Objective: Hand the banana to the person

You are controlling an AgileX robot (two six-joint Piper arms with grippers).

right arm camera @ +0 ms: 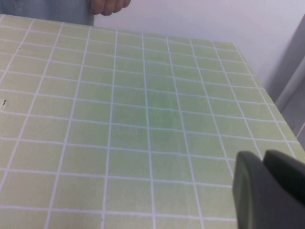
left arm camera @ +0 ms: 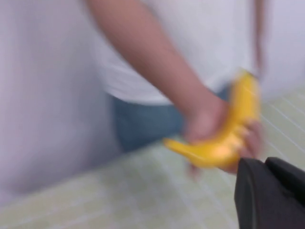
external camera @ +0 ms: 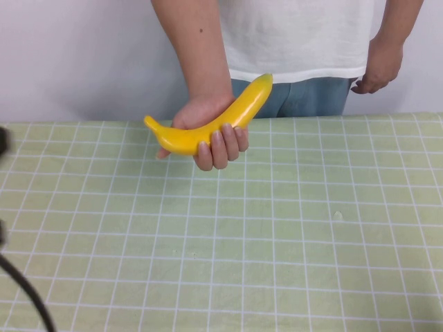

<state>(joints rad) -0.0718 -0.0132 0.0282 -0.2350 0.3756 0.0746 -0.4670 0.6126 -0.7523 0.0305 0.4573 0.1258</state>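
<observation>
The yellow banana (external camera: 208, 130) lies in the person's (external camera: 297, 34) hand (external camera: 218, 149), held just above the far edge of the table, left of centre. It also shows in the left wrist view (left arm camera: 228, 138), blurred, in the same hand. My left gripper (left arm camera: 264, 163) is shut and empty, apart from the banana on the far side of it. My right gripper (right arm camera: 263, 156) is shut and empty over the right part of the table. Neither gripper shows in the high view.
A green cloth with a white grid (external camera: 277, 228) covers the table. The person's other hand (external camera: 377, 69) hangs at the far right, also seen in the right wrist view (right arm camera: 109, 5). A dark cable (external camera: 28, 294) runs at the near left corner.
</observation>
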